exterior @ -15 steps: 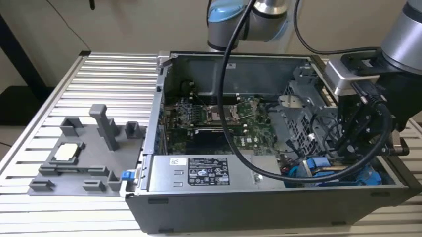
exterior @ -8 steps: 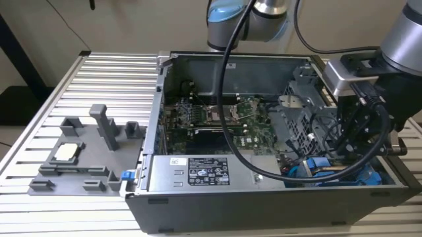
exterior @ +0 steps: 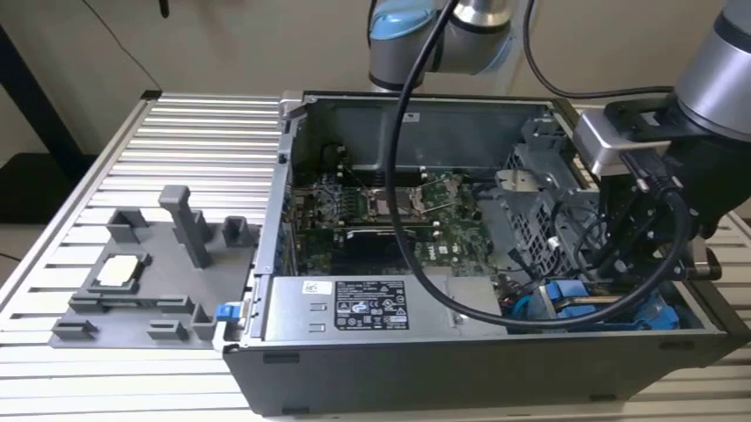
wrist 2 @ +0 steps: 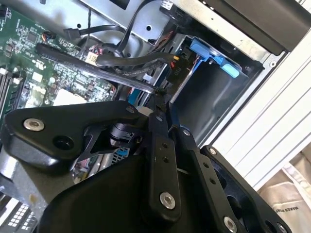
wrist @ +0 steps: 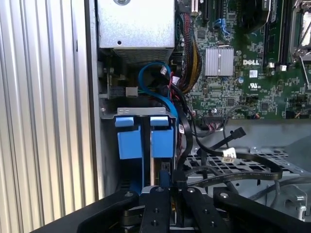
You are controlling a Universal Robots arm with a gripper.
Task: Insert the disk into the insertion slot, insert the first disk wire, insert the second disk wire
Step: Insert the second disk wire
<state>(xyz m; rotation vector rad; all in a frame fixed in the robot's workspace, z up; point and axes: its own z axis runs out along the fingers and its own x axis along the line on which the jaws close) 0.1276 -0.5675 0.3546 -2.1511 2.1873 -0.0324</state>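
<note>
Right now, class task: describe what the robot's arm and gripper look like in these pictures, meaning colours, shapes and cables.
The arm is a silver-grey tube with rounded joints; one joint has a light blue cap. Black cables loop down from it. A grey box-shaped block sits at the wrist. The gripper is matt black, built of flat bars joined with silver screws, narrowing to slim fingers.

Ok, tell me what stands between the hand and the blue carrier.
Nothing visible does. In the first wrist view the hand sits right up against the blue carrier. Black cables run close alongside, and a blue cable loops beyond it, but neither crosses the gap.
</note>
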